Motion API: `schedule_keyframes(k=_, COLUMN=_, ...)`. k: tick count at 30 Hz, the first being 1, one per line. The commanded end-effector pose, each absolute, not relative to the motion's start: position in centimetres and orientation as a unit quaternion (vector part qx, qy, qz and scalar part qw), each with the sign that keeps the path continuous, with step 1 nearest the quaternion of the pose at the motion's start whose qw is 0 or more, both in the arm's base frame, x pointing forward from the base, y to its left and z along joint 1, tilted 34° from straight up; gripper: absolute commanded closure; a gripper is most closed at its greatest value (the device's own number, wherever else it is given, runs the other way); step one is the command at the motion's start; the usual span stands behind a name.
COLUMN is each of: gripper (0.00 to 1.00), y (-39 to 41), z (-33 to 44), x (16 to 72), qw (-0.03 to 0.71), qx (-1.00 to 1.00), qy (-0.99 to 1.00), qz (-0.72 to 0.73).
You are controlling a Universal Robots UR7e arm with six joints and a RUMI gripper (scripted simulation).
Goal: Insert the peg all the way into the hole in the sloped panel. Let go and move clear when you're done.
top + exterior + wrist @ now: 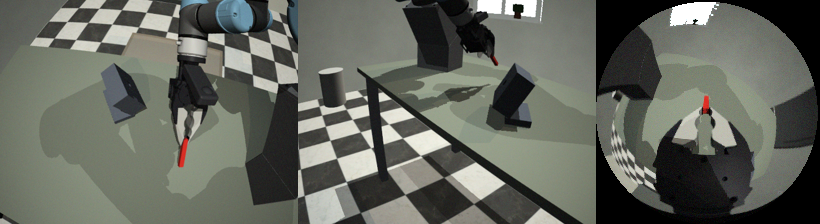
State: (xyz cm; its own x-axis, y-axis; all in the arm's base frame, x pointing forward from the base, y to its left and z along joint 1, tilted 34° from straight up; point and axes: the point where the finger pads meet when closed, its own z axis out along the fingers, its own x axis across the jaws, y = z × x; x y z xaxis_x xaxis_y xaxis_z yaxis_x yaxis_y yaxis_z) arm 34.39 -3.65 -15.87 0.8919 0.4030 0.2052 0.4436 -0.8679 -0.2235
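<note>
- One green table [469, 144] fills the near ground of the exterior view; two of its dark legs [376, 130] show, standing on a black-and-white checkered floor [331, 149].
- One slate-blue block with a sloped panel [512, 90] sits on the table, tilted back on a flat foot. One small dark hole [505, 82] shows high on its sloped face.
- One red peg [183, 152] is held above the table, clear of the surface and well apart from the block; in the top view it lies to the right of the block.
- One gripper [188, 132] is clenched on the peg's upper end, its two pale fingers [181, 125] pinching it so that most of the red length sticks out beyond the tips.
- In the wrist view the peg [706, 103] points straight ahead between the fingers.
- One dark pedestal [436, 39] stands on the far part of the table.
- One grey cylinder [332, 86] stands on the floor to the left.
- One window [508, 8] with one small potted plant [518, 10] is set in the far wall.
</note>
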Motion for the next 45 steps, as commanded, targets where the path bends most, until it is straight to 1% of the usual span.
schedule_keyframes(k=1, gripper=1.00, y=-3.7, z=-15.7, x=34.5, qw=0.137, qx=-0.964, qy=-0.213, qz=-0.080)
schedule_keyframes(k=45, gripper=1.00, y=-5.2, z=-13.6, x=35.9, qw=0.179, qx=-0.967, qy=-0.128, qz=-0.131)
